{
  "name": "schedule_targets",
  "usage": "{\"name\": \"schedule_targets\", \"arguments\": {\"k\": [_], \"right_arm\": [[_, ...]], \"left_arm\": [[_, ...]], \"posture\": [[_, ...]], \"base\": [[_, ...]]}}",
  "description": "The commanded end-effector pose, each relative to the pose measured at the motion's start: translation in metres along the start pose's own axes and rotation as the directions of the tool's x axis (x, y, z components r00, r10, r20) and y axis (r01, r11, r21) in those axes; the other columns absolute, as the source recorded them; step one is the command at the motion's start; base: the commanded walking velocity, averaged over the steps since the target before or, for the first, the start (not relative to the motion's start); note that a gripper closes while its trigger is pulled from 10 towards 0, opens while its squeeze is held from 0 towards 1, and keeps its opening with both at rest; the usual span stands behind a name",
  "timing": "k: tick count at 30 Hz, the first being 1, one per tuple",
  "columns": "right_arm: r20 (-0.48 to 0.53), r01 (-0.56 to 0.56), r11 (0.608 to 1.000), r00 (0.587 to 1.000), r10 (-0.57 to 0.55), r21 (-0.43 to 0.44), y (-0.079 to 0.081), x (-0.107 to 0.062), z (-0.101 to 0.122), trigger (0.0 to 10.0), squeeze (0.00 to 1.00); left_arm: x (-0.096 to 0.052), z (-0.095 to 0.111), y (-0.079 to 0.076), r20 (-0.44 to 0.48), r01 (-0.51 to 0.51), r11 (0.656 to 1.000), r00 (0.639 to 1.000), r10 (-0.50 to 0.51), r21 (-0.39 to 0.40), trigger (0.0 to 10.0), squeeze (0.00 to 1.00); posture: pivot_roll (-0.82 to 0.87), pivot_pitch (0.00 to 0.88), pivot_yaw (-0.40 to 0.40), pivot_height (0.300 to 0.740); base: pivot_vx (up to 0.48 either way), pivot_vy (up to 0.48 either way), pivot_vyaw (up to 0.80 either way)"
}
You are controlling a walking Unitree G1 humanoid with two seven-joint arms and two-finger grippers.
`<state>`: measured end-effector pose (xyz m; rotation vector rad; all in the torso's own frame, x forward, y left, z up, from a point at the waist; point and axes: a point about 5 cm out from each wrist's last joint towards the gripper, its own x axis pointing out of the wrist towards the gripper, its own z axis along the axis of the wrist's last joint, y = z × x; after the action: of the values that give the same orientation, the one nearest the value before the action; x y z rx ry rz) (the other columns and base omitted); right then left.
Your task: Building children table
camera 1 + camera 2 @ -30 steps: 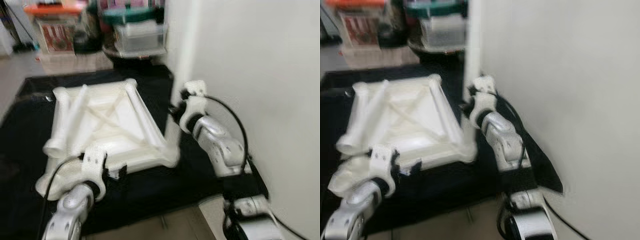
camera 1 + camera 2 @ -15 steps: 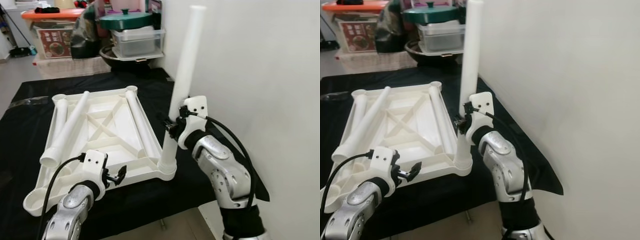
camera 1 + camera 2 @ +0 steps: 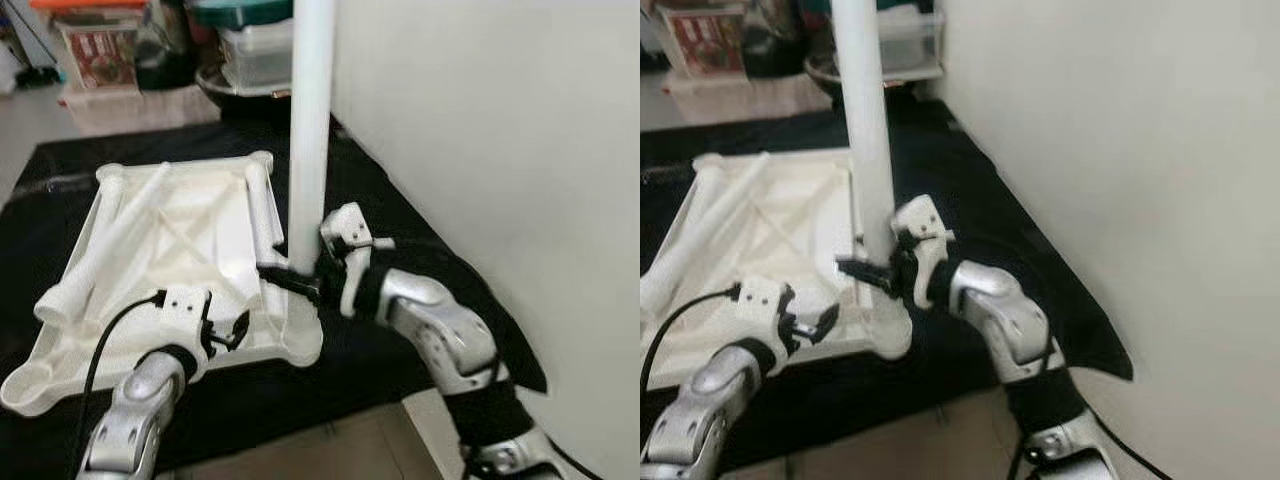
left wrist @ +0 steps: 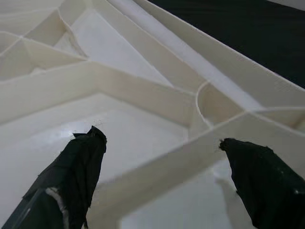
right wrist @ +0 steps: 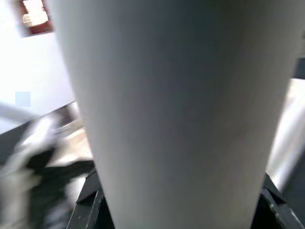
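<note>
White plastic, the tabletop (image 3: 150, 250) lies upside down on a black cloth (image 3: 380, 200), ribs crossing inside, loose legs (image 3: 100, 250) lying across it. The right gripper (image 3: 300, 285) clasps an upright leg (image 3: 310, 130) standing at the tabletop's near corner; the left gripper (image 4: 162, 143) hovers spread over its near edge.

Upright white leg (image 3: 308, 130) in upturned tabletop (image 3: 160, 262) corner

Home, storage corner of a room.
Stacked plastic tubs (image 3: 262, 55) w/ lids, printed box (image 3: 98, 52), tiled floor (image 3: 20, 135), plain white wall (image 3: 480, 120).
</note>
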<state>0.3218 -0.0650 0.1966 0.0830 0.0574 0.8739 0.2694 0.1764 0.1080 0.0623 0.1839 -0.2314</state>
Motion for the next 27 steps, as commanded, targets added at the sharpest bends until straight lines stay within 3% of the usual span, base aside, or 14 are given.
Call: {"name": "schedule_targets", "arguments": {"k": [1, 3, 5, 10, 11, 12, 15, 16, 19, 20, 21, 22, 25, 27], "right_arm": [[-0.035, 0.149, 0.987, 0.988, -0.148, 0.054, -0.017, -0.003, -0.008, 0.0, 0.0], [-0.036, 0.419, 0.905, 0.908, -0.418, 0.074, -0.036, -0.011, -0.008, 0.0, 0.0], [-0.02, 0.588, 0.806, 0.808, -0.589, 0.07, -0.043, -0.023, -0.008, 0.0, 0.0], [-0.011, 0.626, 0.778, 0.779, -0.627, 0.053, -0.041, -0.029, -0.006, 0.0, 0.0], [0.001, 0.623, 0.782, 0.782, -0.623, 0.03, -0.033, -0.028, -0.004, 4.2, 0.0], [0.021, 0.593, 0.805, 0.805, -0.593, 0.019, -0.022, -0.023, -0.001, 10.0, 0.0], [0.081, 0.502, 0.865, 0.863, -0.499, -0.015, -0.004, -0.016, 0.008, 10.0, 0.0], [0.114, 0.449, 0.893, 0.887, -0.447, 0.003, 0.0, -0.013, 0.011, 10.0, 1.0], [0.122, 0.409, 0.912, 0.905, -0.408, 0.017, 0.002, -0.01, 0.012, 10.0, 1.0], [0.099, 0.295, 0.955, 0.951, -0.294, 0.006, 0.003, -0.003, 0.017, 10.0, 0.77], [0.099, 0.295, 0.955, 0.951, -0.294, 0.006, 0.003, -0.003, 0.017, 10.0, 0.77], [0.116, 0.202, 0.979, 0.972, -0.202, 0.012, 0.005, -0.003, 0.024, 10.0, 0.0], [0.126, 0.111, 0.994, 0.986, -0.109, -0.008, 0.007, -0.005, 0.029, 10.0, 0.0], [0.087, -0.132, 0.989, 0.987, 0.137, -0.066, 0.015, -0.016, 0.027, 10.0, 0.0]], "left_arm": [[-0.002, -0.005, 0.0, -0.025, -0.005, 1.0, 1.0, 0.005, -0.007, 10.0, 0.0], [-0.001, -0.005, 0.0, -0.026, -0.003, 1.0, 1.0, 0.003, -0.005, 10.0, 0.0], [0.0, -0.005, 0.001, -0.026, -0.003, 1.0, 1.0, 0.002, -0.004, 10.0, 0.0], [0.0, -0.005, 0.002, -0.025, -0.003, 1.0, 1.0, 0.003, -0.004, 10.0, 0.0], [0.001, -0.005, 0.001, -0.024, -0.003, 1.0, 1.0, 0.003, -0.005, 10.0, 0.0], [0.001, -0.005, 0.0, -0.022, -0.001, 1.0, 1.0, 0.001, -0.006, 10.0, 0.0], [0.002, -0.005, -0.003, -0.021, 0.003, 1.0, 1.0, -0.003, -0.006, 10.0, 0.0], [0.002, -0.004, -0.003, -0.02, 0.005, 1.0, 1.0, -0.005, -0.006, 10.0, 0.0], [0.003, -0.004, -0.003, -0.019, 0.006, 1.0, 1.0, -0.006, -0.005, 10.0, 0.0], [0.003, -0.003, -0.001, -0.016, 0.004, 1.0, 1.0, -0.004, -0.003, 10.0, 0.0], [0.003, -0.003, -0.001, -0.016, 0.004, 1.0, 1.0, -0.004, -0.003, 10.0, 0.0], [0.003, -0.002, 0.0, -0.015, 0.003, 1.0, 1.0, -0.003, -0.002, 10.0, 0.0], [0.003, -0.002, 0.001, -0.014, 0.003, 1.0, 1.0, -0.003, -0.002, 10.0, 0.0], [0.003, -0.002, -0.002, -0.012, 0.012, 1.0, 1.0, -0.012, -0.001, 10.0, 0.0]], "posture": [[0.06, 0.0, -0.052, 0.74], [0.05, 0.0, -0.05, 0.74], [0.05, 0.0, -0.052, 0.74], [0.05, 0.0, -0.052, 0.74], [0.05, 0.0, -0.053, 0.74], [0.05, 0.0, -0.051, 0.74], [0.05, 0.0, -0.049, 0.74], [0.05, 0.0, -0.05, 0.74], [0.05, 0.0, -0.049, 0.74], [0.05, 0.0, -0.051, 0.74], [0.05, 0.0, -0.051, 0.74], [0.05, 0.0, -0.051, 0.74], [0.05, 0.0, -0.051, 0.74], [0.05, 0.0, -0.049, 0.74]], "base": [[0.0, 0.0, 0.0], [0.0, 0.0, 0.0], [0.0, 0.0, 0.0], [0.0, 0.0, 0.0], [0.0, 0.0, 0.0], [0.0, 0.0, 0.0], [0.0, 0.0, 0.0], [0.0, 0.0, 0.0], [0.0, 0.0, 0.0], [0.0, 0.0, 0.0], [0.0, 0.0, 0.0], [0.0, 0.0, 0.0], [0.0, 0.0, 0.0], [0.0, 0.0, 0.0]]}}
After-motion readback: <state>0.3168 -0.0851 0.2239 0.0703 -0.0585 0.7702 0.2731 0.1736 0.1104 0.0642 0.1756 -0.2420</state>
